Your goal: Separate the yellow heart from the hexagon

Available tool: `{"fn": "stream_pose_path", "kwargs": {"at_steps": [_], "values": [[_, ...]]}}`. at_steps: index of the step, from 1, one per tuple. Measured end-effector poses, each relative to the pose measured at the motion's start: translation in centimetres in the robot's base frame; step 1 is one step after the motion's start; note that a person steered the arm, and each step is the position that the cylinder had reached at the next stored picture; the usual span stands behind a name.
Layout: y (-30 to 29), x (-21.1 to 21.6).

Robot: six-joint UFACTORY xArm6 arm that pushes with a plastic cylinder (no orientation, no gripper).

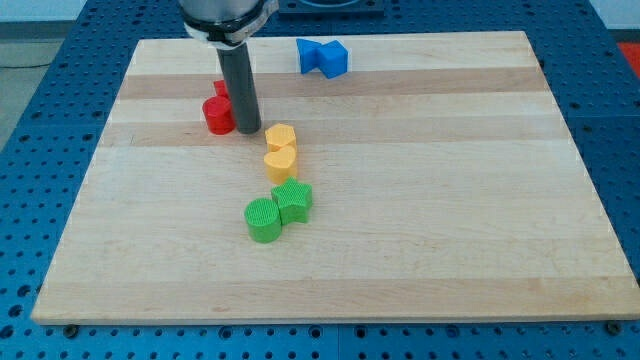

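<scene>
A yellow hexagon (281,137) and a yellow heart (280,164) sit touching near the board's middle, the hexagon just above the heart in the view. My tip (248,131) rests on the board just left of the hexagon in the view, with a small gap between them. It stands right beside a red cylinder (218,116) on the left in the view.
A second red block (221,90) shows partly behind the rod. A green star (294,201) and a green cylinder (264,220) touch each other just below the heart. A blue block (322,57) lies near the board's top edge. The wooden board (450,200) has blue perforated table around it.
</scene>
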State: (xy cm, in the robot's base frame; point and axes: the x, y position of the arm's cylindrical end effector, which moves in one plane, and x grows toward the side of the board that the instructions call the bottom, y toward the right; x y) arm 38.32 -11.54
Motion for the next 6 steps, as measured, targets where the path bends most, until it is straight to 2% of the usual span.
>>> {"fn": "stream_pose_path", "kwargs": {"at_steps": [1, 2, 3, 6], "values": [[-1.4, 1.4], [-1.9, 4.7], [0.5, 6.3], [4.1, 6.1]]}}
